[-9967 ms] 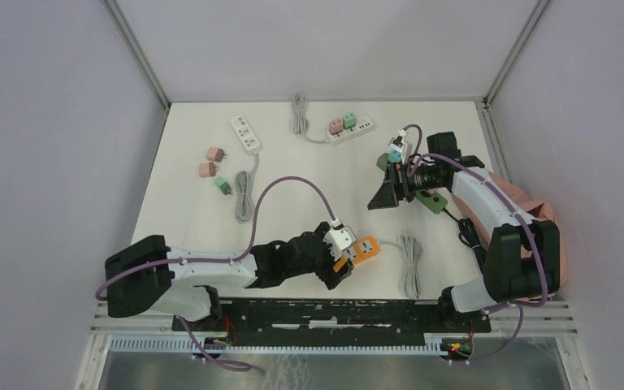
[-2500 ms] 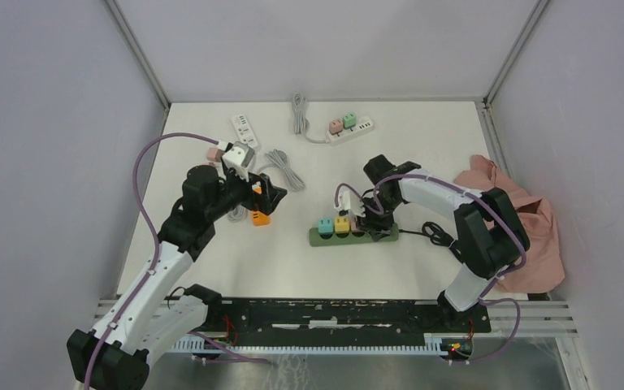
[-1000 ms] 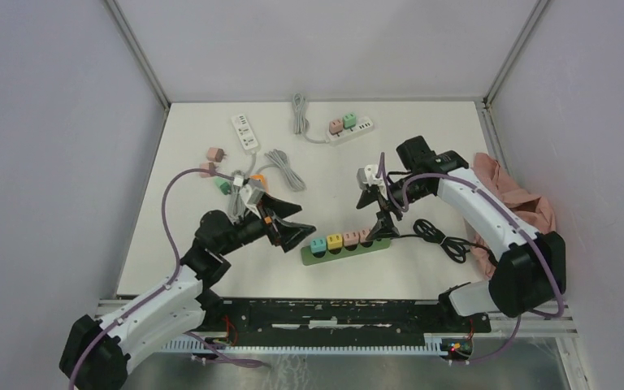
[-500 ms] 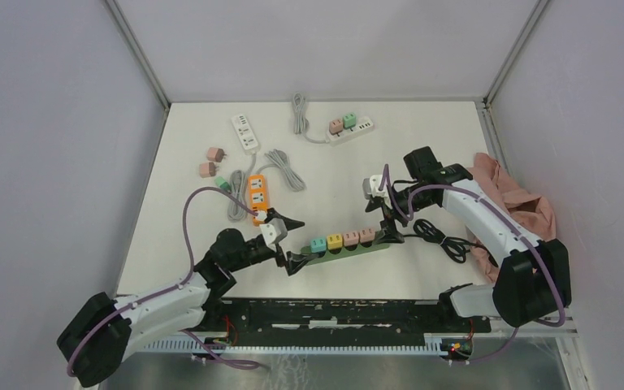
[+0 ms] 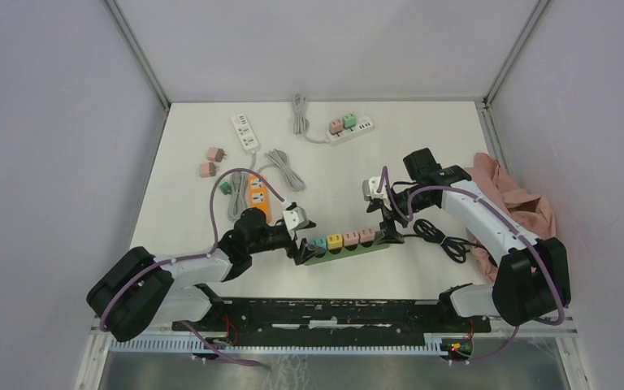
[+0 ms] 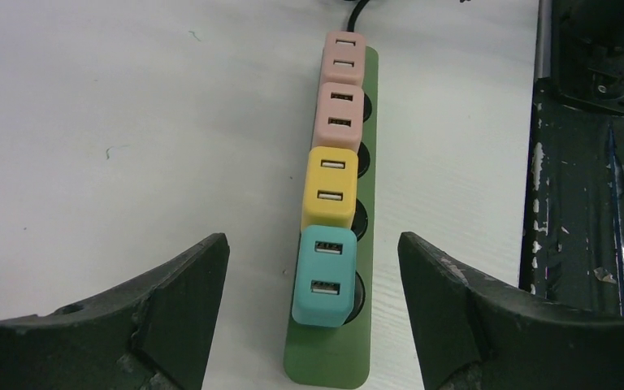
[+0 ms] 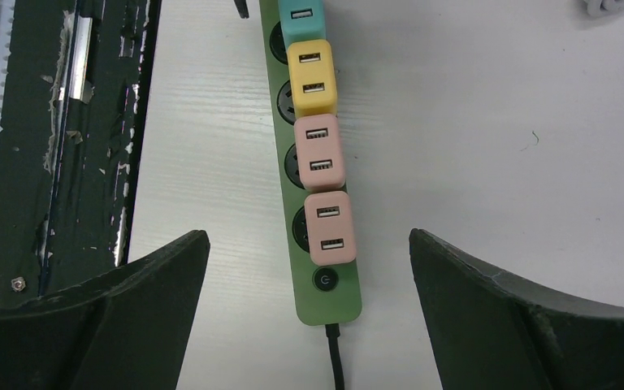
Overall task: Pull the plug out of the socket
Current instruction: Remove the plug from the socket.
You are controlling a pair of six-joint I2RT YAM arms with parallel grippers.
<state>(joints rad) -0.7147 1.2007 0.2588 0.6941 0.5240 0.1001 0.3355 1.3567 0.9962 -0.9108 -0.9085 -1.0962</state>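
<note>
A green socket strip (image 5: 346,246) lies near the table's front with a teal plug (image 5: 319,243), a yellow plug (image 5: 335,240) and two pink plugs (image 5: 359,236) seated in it. My left gripper (image 5: 303,244) is open at the strip's left end. In the left wrist view its jaws straddle the teal plug (image 6: 322,278) with a gap on each side, above the bare end of the strip (image 6: 329,361). My right gripper (image 5: 387,223) is open over the cable end. In the right wrist view the last pink plug (image 7: 329,227) and the power button (image 7: 325,279) lie between its wide jaws.
An orange strip (image 5: 257,193) with a grey cable lies behind my left arm. Two white strips (image 5: 244,133) (image 5: 361,130) sit at the back, one holding pink and green plugs. Loose pink plugs (image 5: 211,161) and a green one (image 5: 224,187) lie at left. Pink cloth (image 5: 528,207) sits at right.
My left arm swung from near the orange strip to the teal end of the green strip, and its jaws narrowed a little. My right gripper settled over the cable end.
</note>
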